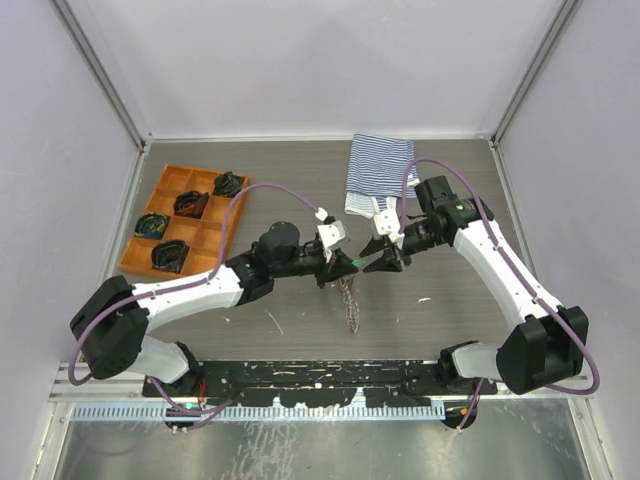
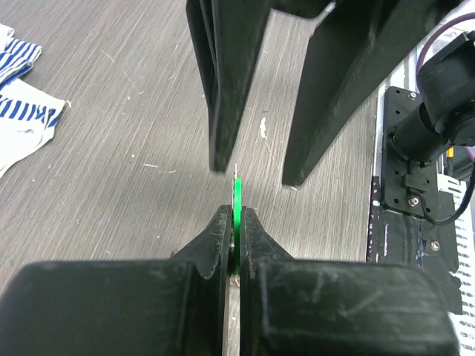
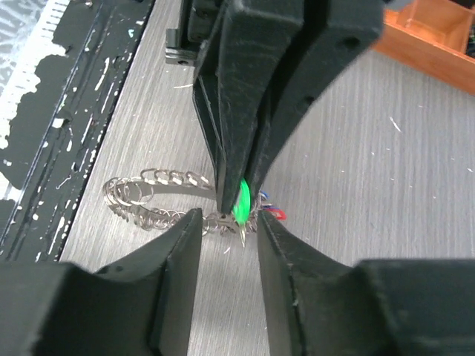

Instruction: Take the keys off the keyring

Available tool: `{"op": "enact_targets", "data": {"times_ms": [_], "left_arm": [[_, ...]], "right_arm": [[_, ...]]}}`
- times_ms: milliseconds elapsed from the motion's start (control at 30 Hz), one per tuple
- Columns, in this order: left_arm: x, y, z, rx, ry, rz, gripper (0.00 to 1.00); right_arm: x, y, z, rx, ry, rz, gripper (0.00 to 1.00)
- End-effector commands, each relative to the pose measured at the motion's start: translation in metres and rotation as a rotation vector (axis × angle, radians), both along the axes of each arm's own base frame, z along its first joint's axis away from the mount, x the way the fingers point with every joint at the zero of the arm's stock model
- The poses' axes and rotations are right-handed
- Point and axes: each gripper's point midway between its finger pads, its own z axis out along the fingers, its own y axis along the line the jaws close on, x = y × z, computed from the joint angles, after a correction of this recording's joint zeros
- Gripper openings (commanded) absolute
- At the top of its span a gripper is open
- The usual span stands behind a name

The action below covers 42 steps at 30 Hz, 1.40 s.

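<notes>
My left gripper (image 1: pixel 350 266) is shut on a green-headed key (image 2: pixel 237 199), which sticks out edge-on from between its fingertips. The key's metal tip (image 3: pixel 243 236) points sideways toward my right gripper. My right gripper (image 3: pixel 228 219) is open, its two fingers standing either side of that key and touching nothing. The keyring's braided metal chain (image 3: pixel 148 194) (image 1: pixel 349 302) hangs in the air just under the two grippers. Red and blue key heads (image 3: pixel 273 213) peek out beside the green one. The ring itself is hidden behind the fingers.
An orange tray (image 1: pixel 203 238) with dark bundles stands at the back left. A striped blue-white cloth (image 1: pixel 375 172) lies at the back, right of centre. The black base rail (image 1: pixel 330 378) runs along the near edge.
</notes>
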Motion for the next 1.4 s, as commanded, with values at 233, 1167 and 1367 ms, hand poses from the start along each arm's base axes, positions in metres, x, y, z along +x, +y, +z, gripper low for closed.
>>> {"op": "enact_targets", "data": {"times_ms": [233,1167,1367], "left_arm": [[0.008,0.008,0.065,-0.244,-0.080,0.084,0.00],[0.009,-0.004,0.121,-0.450,-0.076,0.178,0.00],[0.005,-0.004,0.123,-0.438,-0.121,0.271,0.00]], "right_arm": [[0.003,-0.019,0.043,0.248,-0.005,-0.156,0.58],[0.003,-0.013,0.026,0.329,0.079,-0.120,0.48],[-0.001,-0.010,0.026,0.358,0.086,-0.086,0.45]]}}
